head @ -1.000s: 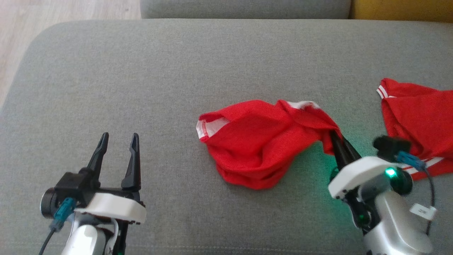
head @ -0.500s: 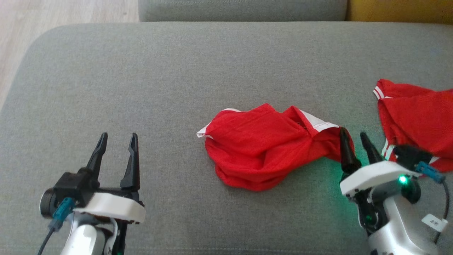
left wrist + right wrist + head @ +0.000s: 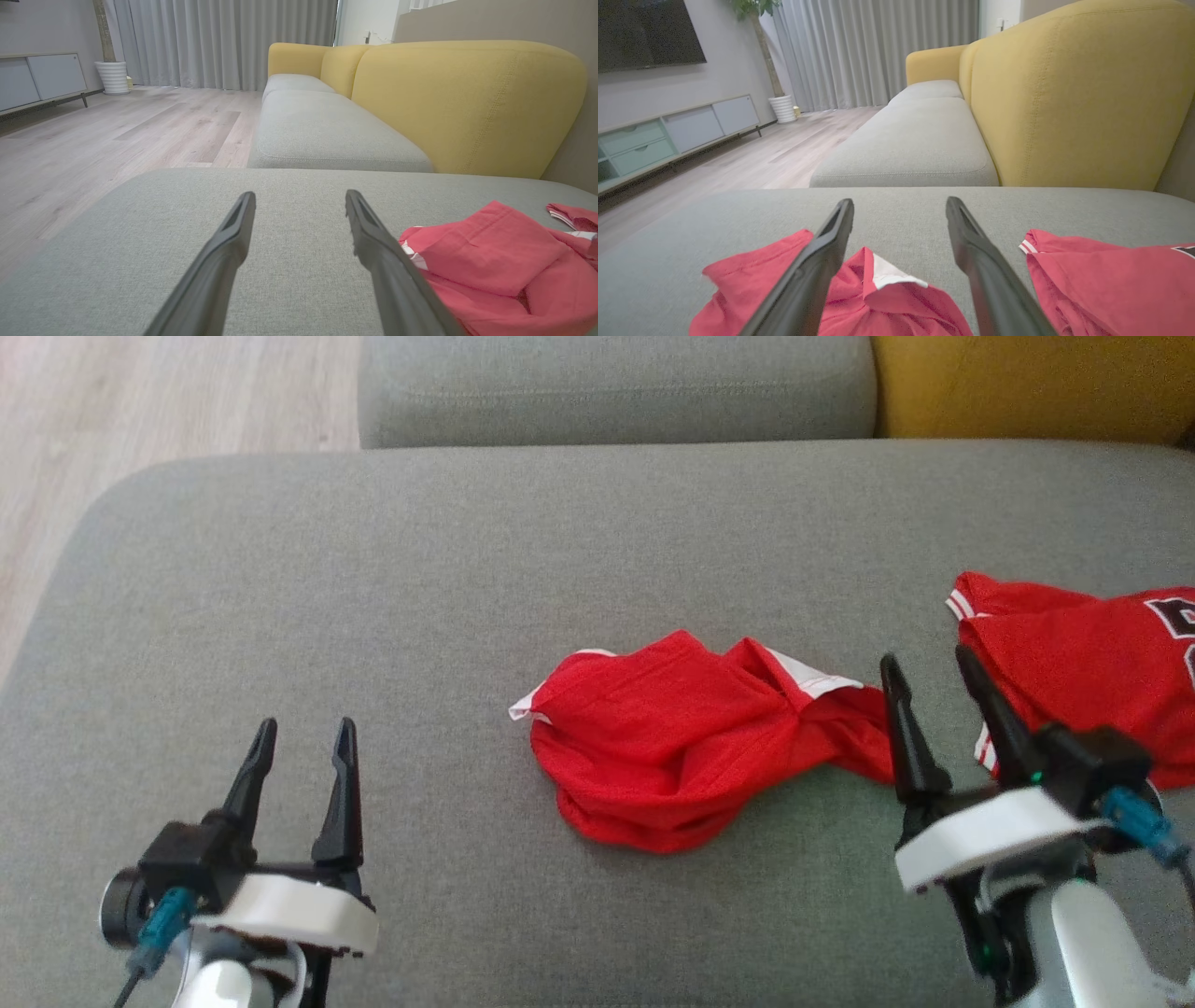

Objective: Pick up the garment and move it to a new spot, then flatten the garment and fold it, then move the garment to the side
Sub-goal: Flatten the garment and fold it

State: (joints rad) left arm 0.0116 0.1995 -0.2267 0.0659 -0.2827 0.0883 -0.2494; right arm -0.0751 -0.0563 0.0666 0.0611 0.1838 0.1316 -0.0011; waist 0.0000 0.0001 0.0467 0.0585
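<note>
Red first: find the garment (image 3: 672, 756) crumpled at mid-cushion (image 3: 467, 569), just beside the right gripper (image 3: 924, 656) (spread, empty). Bring over the left gripper (image 3: 306, 722), also spread. Pinch opposite hems, pull apart evenly, steer clear of the other shirt (image 3: 1074, 663).

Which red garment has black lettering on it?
The right-hand garment by the right pincer; the crumpled middle garment shows only red and white.

Grey seat cushions (image 3: 327, 135) run along a yellow backrest (image 3: 467, 102). The floor (image 3: 117, 135) is pale wood plank. Grey curtains (image 3: 224, 42) cover the far end of the room. A low cabinet (image 3: 668, 135) stands against a grey wall (image 3: 668, 88), below a dark screen (image 3: 644, 32). A white ribbed planter (image 3: 782, 108) stands beside the cabinet.
</note>
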